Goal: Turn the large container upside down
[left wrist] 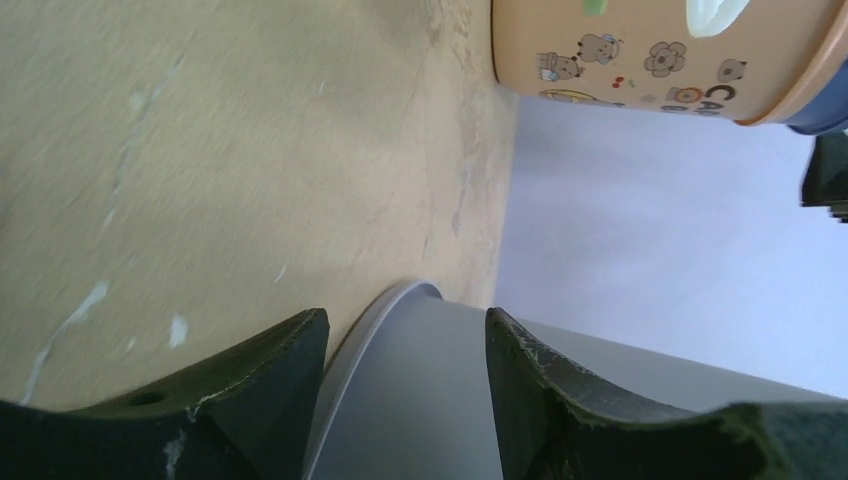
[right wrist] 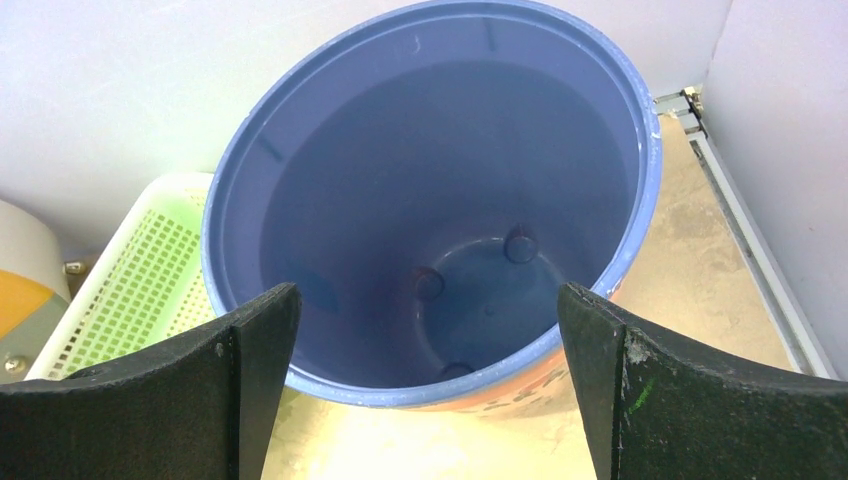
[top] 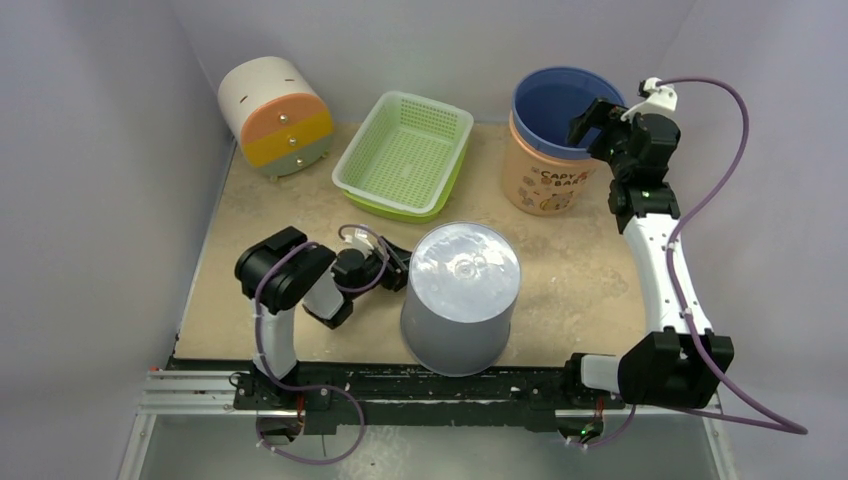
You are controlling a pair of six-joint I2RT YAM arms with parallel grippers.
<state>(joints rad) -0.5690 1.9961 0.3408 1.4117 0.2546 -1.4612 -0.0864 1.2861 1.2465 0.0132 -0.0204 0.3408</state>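
A large grey container (top: 461,297) stands upside down near the table's front middle, rim on the table. My left gripper (top: 397,268) is open at its left side; in the left wrist view its fingers (left wrist: 270,385) flank the grey wall (left wrist: 420,400) near the rim without closing on it. An orange container with a blue inner bucket (top: 553,140) stands upright at the back right. My right gripper (top: 592,124) is open and empty, hovering over its near right rim; in the right wrist view the blue bucket (right wrist: 440,190) lies beyond the open gripper (right wrist: 430,305).
A green mesh basket (top: 406,153) sits at the back middle. A white, orange and yellow drawer box (top: 274,114) stands at the back left. Grey walls enclose the table on the left, back and right.
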